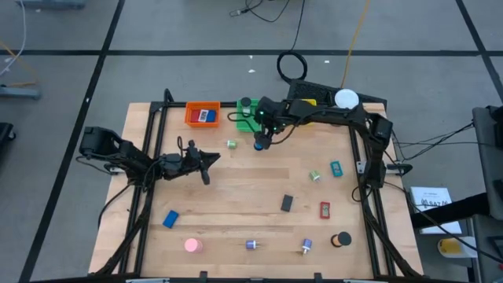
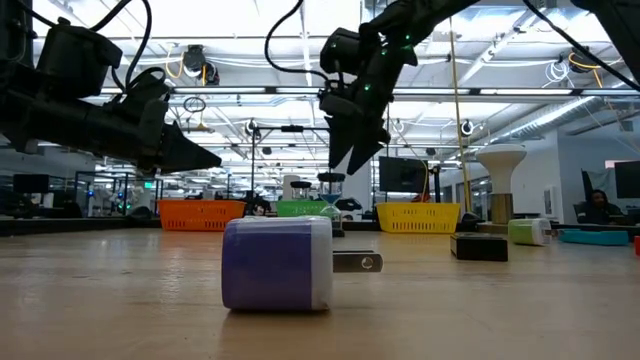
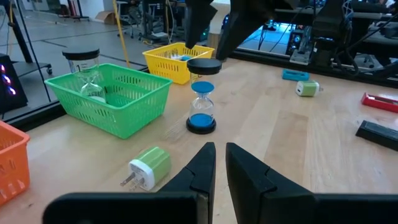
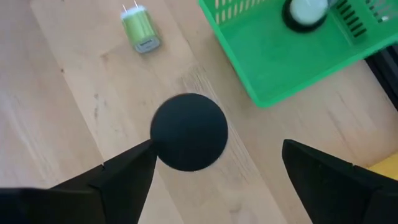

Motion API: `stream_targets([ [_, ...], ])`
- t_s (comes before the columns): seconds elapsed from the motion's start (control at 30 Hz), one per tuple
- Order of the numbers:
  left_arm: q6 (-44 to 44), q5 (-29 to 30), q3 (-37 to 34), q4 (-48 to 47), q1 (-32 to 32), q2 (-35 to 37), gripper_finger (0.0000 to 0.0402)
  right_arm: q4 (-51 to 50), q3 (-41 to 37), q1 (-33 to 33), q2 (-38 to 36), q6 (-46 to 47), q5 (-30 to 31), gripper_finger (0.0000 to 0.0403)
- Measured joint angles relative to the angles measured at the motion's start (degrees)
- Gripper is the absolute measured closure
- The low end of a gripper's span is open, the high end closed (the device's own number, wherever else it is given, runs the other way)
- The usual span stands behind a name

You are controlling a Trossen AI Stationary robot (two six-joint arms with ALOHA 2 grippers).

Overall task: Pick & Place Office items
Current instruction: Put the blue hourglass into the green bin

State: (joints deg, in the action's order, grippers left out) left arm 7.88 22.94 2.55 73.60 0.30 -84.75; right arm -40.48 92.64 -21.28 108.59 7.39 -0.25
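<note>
Right gripper (image 4: 214,165): fingers spread wide, poised directly above blue hourglass (image 3: 201,93), not touching.
Hourglass: upright on table (image 1: 236,196), just beside green bin (image 3: 112,99), near side.
Left gripper (image 3: 219,163): fingers pressed together, empty, left of centre.

wooden table (image 1: 236,196) carries three bins (image 1: 203,115), scattered chargers (image 1: 251,244), blue hourglass (image 1: 260,144), small blocks (image 1: 287,203).
</note>
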Motion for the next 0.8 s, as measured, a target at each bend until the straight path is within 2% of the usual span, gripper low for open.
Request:
stream_targets([
  [0.47,0.0,0.0,0.0,-0.1,0.0,0.0,0.0366,4.1,-0.1,0.8,1.1,-3.6,0.0,0.0071],
  [0.8,0.0,-0.4,0.0,-0.1,0.0,0.0,0.0366,4.7,-0.5,1.2,5.7,-4.9,0.0,0.0084],
])
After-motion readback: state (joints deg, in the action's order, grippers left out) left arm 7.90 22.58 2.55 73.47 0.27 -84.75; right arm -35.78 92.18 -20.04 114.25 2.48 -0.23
